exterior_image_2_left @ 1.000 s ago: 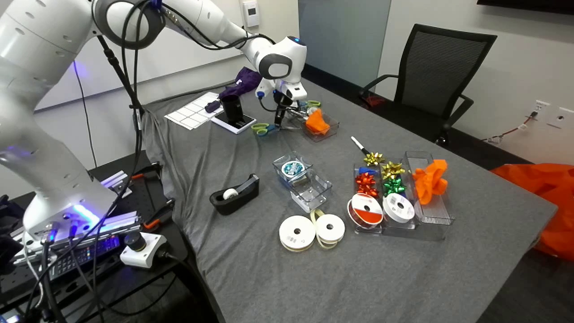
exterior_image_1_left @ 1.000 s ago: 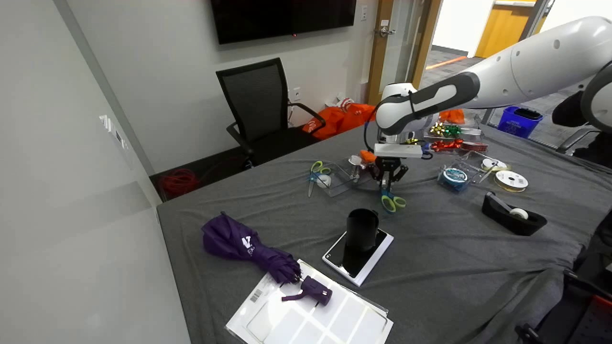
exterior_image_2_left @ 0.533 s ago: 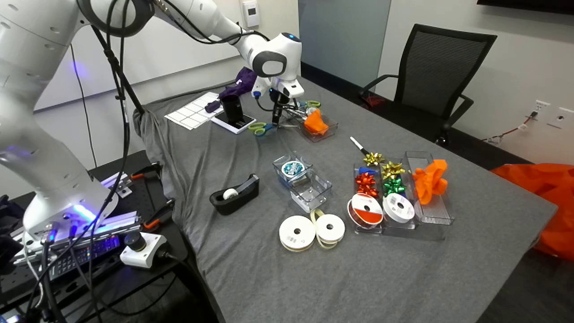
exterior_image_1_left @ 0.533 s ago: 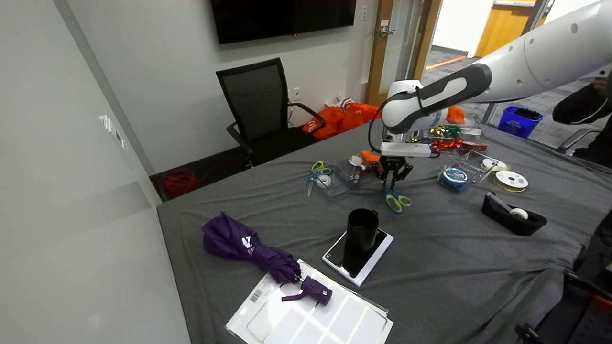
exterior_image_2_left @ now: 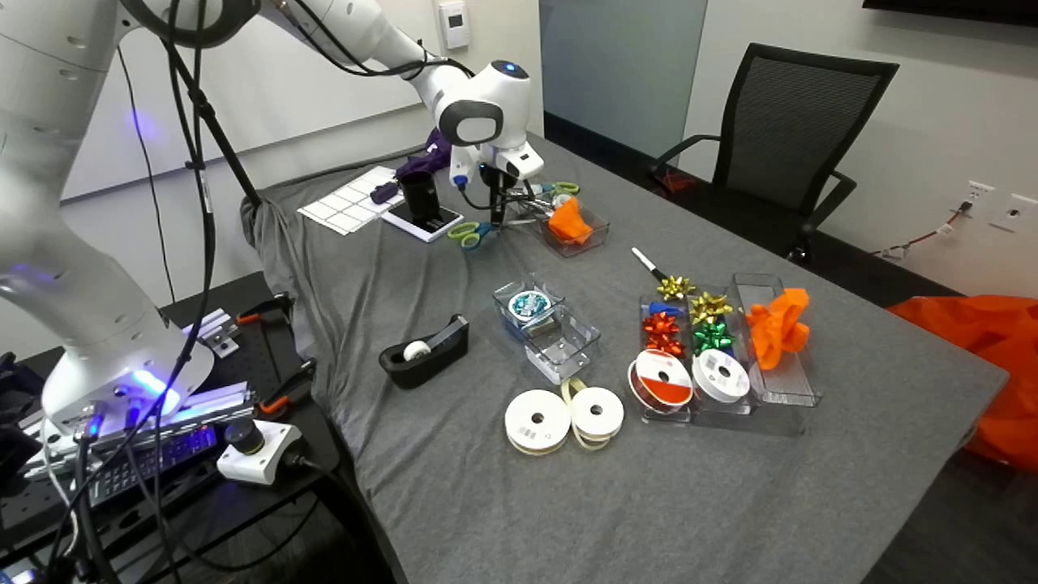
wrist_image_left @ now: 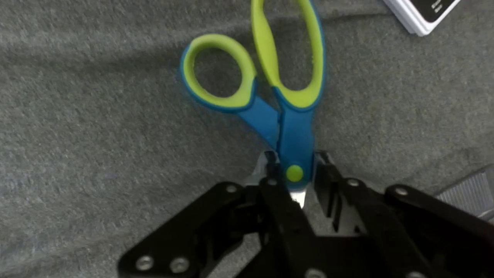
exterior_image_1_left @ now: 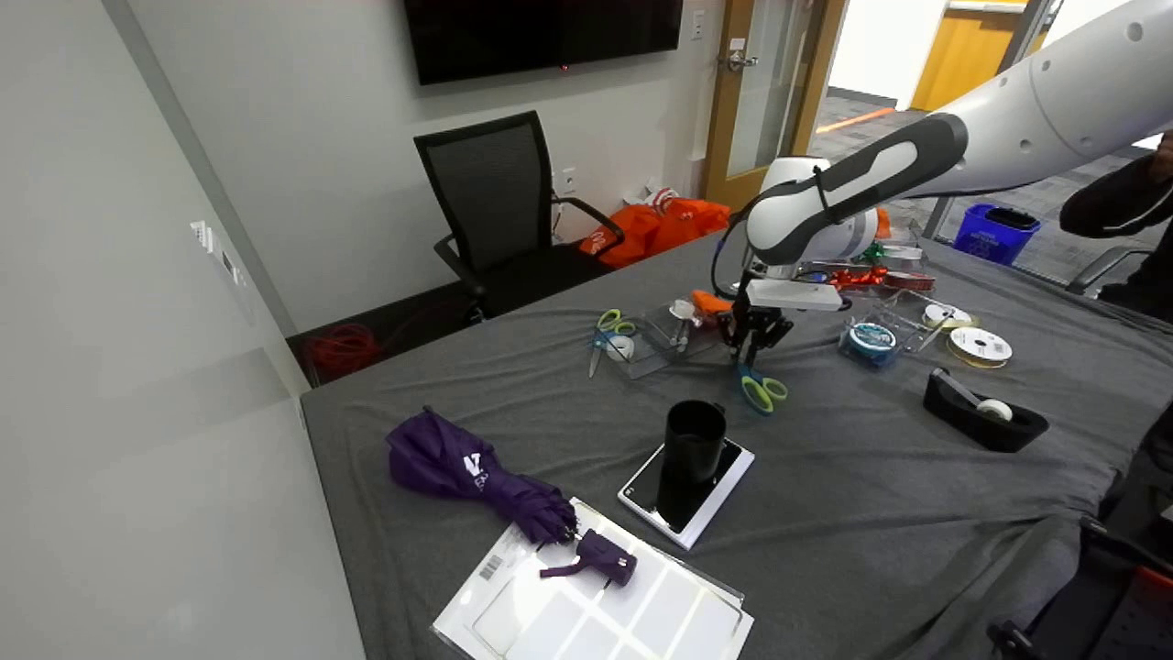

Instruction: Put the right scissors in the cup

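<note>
One pair of scissors (wrist_image_left: 295,127), in the wrist view, is clamped at the pivot by the gripper (wrist_image_left: 296,158). In both exterior views the cup (exterior_image_1_left: 694,447) stands nearby; in an exterior view alone, a blue bin (exterior_image_1_left: 994,236).

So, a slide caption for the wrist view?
The tool grips green-handled scissors near their pivot, grey cloth behind.

On the draped table (exterior_image_1_left: 880,541): umbrella (exterior_image_1_left: 486,484); tape dispenser (exterior_image_1_left: 979,425)
</note>
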Motion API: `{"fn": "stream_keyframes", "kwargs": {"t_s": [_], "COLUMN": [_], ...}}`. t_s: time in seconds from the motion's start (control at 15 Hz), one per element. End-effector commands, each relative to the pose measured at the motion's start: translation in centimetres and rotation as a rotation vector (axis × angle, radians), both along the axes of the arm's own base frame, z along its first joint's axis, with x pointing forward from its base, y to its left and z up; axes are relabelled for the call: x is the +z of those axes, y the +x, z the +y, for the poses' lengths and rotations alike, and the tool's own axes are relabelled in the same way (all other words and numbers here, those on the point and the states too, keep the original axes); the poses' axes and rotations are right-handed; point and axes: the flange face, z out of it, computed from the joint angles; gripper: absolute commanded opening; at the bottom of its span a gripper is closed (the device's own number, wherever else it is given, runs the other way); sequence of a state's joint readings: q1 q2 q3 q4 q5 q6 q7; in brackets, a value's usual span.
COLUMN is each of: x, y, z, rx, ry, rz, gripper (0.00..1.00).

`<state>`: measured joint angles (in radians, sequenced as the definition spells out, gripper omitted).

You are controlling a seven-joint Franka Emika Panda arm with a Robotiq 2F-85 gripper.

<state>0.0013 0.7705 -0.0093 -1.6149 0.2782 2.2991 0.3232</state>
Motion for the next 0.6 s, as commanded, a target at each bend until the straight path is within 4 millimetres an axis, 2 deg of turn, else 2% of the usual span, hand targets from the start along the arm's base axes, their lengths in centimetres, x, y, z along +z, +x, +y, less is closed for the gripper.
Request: {"fn": "stream_keyframes", "kwargs": {"t_s": [0.0, 0.27, 0.53], "x": [1.4, 1.7, 2.4], "y": [-2.6, -3.7, -4.6], "z": [0.1, -0.6, -1.4], "rx": [0.092, 0.221, 0.238], "ry": [0.093, 0.190, 0.212], "rz": [-0.019, -0.071, -0.027], "gripper": [0.06, 0.06, 0.06]}}
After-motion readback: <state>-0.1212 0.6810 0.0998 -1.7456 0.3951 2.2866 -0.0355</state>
